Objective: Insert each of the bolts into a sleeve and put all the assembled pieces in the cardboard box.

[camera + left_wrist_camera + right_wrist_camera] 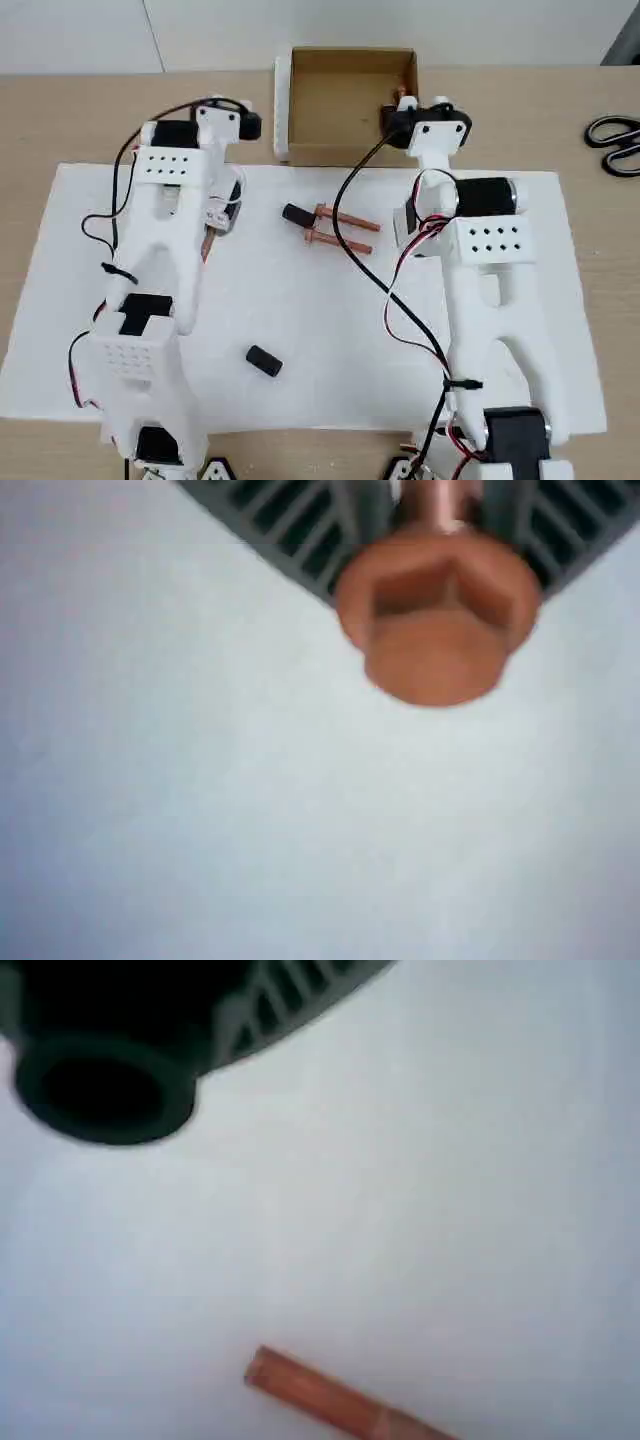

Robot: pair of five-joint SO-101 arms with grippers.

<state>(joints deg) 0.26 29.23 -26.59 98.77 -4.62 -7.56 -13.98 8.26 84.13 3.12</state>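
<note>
Two loose bolts (345, 228): high view, on white mat (300, 310), near cardboard box (340, 155).
Left gripper (437, 505): left wrist view, clamps copper bolt (437, 620) by its shank; likely stiff, light, slippery.
Right gripper (160, 1000): right wrist view, grips black sleeve (100, 1090); best held by its outer wall.

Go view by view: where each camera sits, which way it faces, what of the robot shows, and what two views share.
High view: fixed above the table, facing down on white mat, cardboard box, left arm and right arm.
Left wrist view: on the left wrist, facing along its fingers at the held bolt, over the mat.
Right wrist view: on the right wrist, facing past its fingers and held sleeve to a loose bolt on the mat.
Shared: the held bolt also shows in the high view.
</note>
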